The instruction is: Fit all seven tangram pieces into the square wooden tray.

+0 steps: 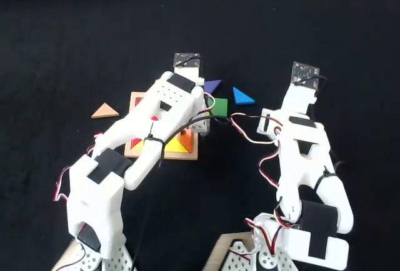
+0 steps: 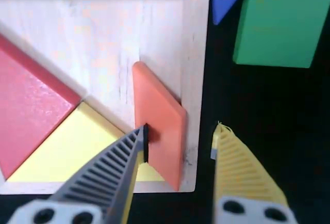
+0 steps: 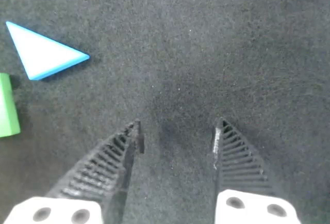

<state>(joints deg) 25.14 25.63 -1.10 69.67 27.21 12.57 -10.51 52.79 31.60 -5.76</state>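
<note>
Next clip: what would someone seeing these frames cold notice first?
The orange piece stands out: it leans tilted against the rim of the wooden tray rather than lying flat, with the left hand open astride it. A red piece and a yellow piece lie flat in the tray. The right hand hangs open over black cloth, near the blue triangle and green square.
</note>
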